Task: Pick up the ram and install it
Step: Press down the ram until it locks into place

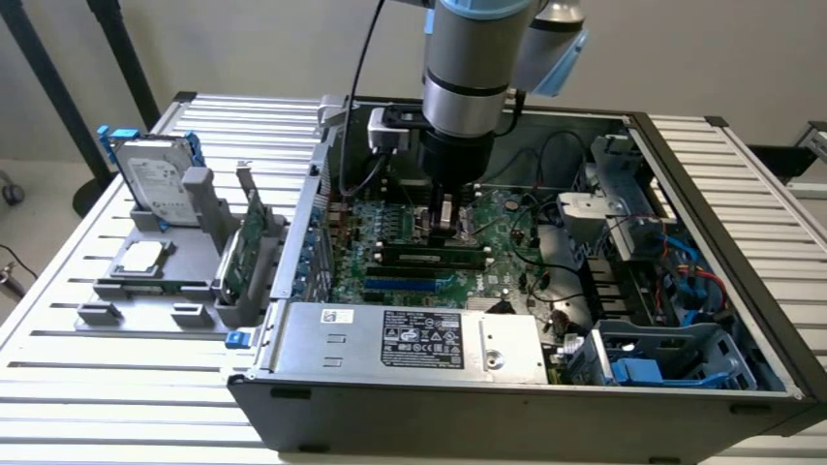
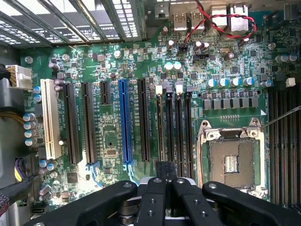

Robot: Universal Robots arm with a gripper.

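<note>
Gripper (image 2: pixel 165 176), with its fingers closed together, grasps the top edge of the ram standing in a motherboard (image 2: pixel 113 136) slot.

Silver-grey arm (image 1: pixel 475 58) with light blue joint cap, black cable, black gripper (image 2: pixel 164 176).

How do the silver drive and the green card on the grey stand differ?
The silver drive is a thick metal box with blue rails; the green card is a thin circuit board. The silver drive stands farther from the computer case; the green card stands on edge right beside it. Both sit in the grey stand, outside the case.
</note>
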